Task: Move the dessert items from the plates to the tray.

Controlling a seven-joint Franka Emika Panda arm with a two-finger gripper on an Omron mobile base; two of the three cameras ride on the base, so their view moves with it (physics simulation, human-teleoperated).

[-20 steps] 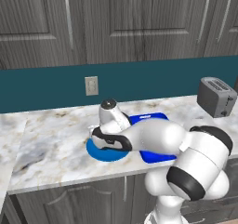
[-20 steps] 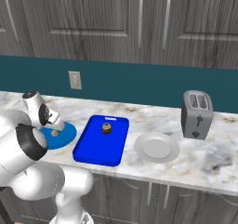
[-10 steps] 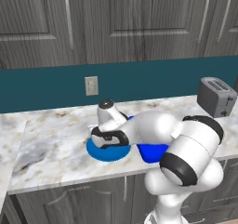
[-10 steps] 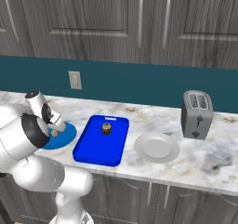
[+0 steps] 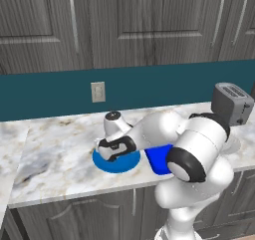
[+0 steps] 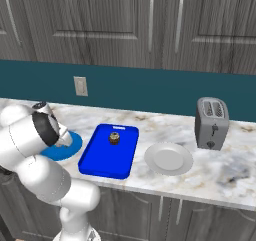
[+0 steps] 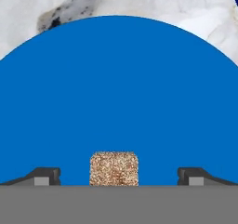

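Observation:
A tan, speckled cube-shaped dessert item [image 7: 114, 168] lies on the round blue plate [image 7: 116, 93]. My gripper [image 7: 116, 177] hangs just over it, open, and the cube sits midway between the two dark fingertips [image 7: 45, 175]. From the left base view the hand [image 5: 113, 155] is low over that plate [image 5: 119, 164]. A brown dessert item [image 6: 114, 138] rests at the far end of the blue rectangular tray [image 6: 102, 162]. To the right of the tray sits a pale round plate [image 6: 168, 158] with nothing on it. My arm hides part of the blue plate [image 6: 67, 147].
A grey toaster [image 6: 212, 122] stands at the right end of the marble counter [image 6: 235, 177], against the teal wall. A wall socket [image 5: 98, 91] is behind the blue plate. Dark cabinets hang above, and the counter's front edge runs close below the plates.
The hand has dropped lower over the round blue plate and the arm's elbow has swung round. The jaws stay open. Plates, tray and desserts have not moved.

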